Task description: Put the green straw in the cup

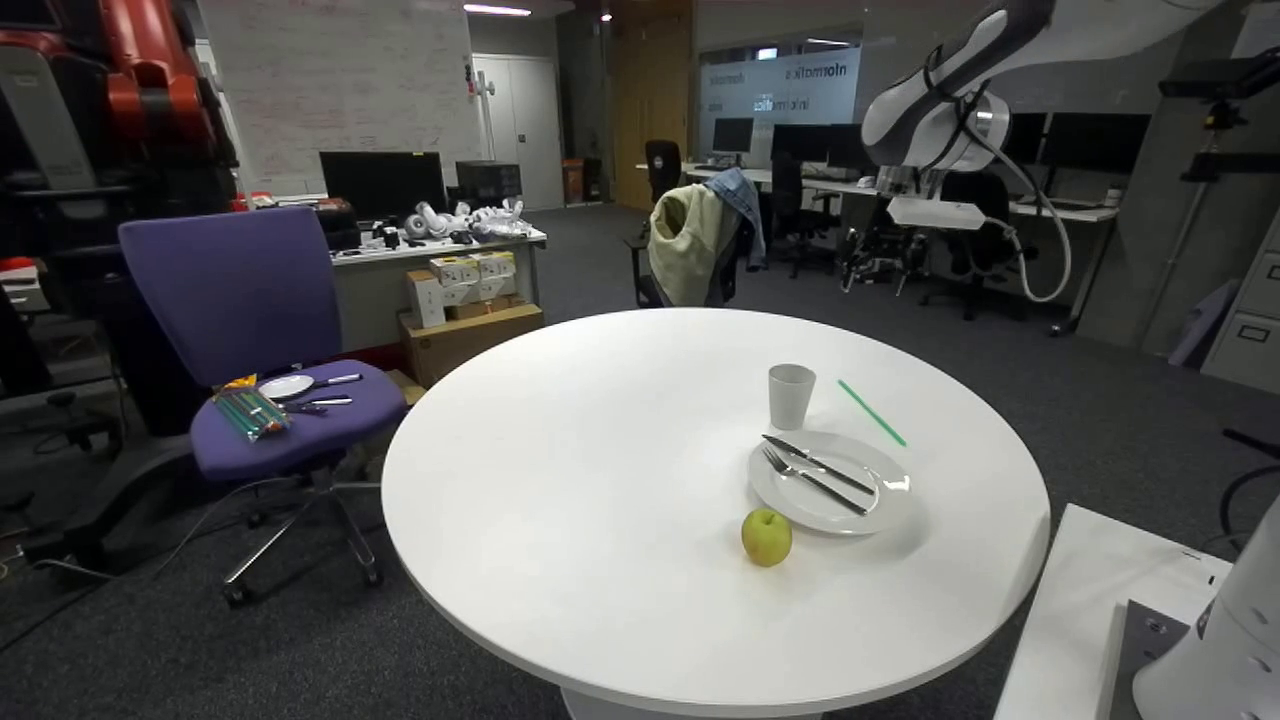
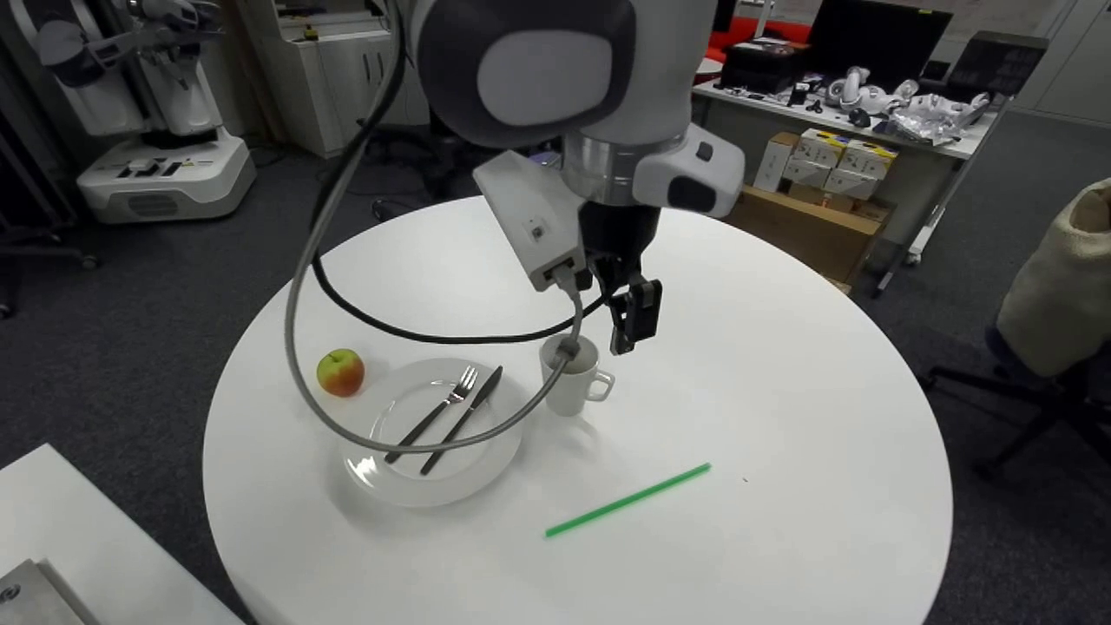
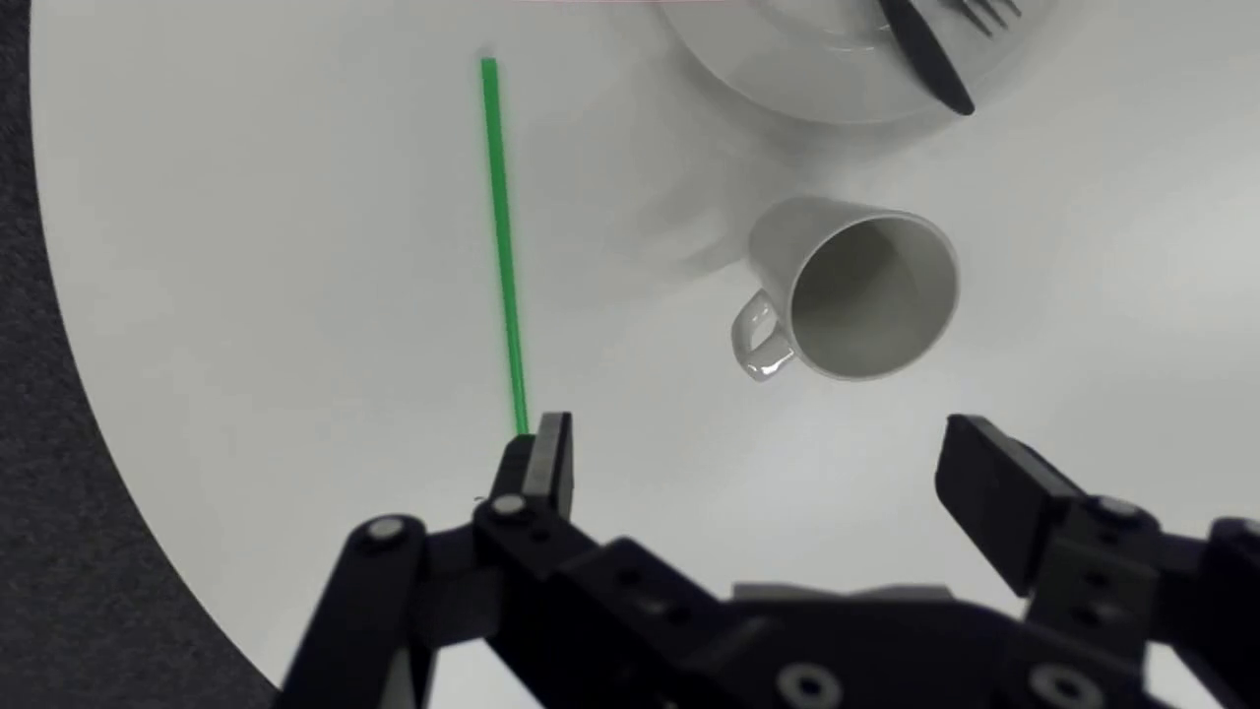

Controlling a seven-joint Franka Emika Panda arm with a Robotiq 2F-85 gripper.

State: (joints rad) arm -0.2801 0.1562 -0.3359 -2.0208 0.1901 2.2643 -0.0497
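The straw (image 2: 628, 501) lay flat between the cup (image 3: 851, 290) and the edge of the round bench (image 2: 781, 417), with room on either side, as the gripper (image 3: 756, 463) hung above, its jaws spread wide. In the wrist view the straw ran up to one finger (image 3: 553, 463) and the upright cup showed its inside and handle (image 3: 773, 356); both exterior views caught the straw end to end, and an apple (image 2: 340, 372) just beside the plate (image 2: 434, 492) with its knife (image 2: 473, 406) and fork (image 2: 430, 419). Around us, the white bench stood over dark carpet (image 1: 300, 655), near a purple chair (image 1: 235, 290).
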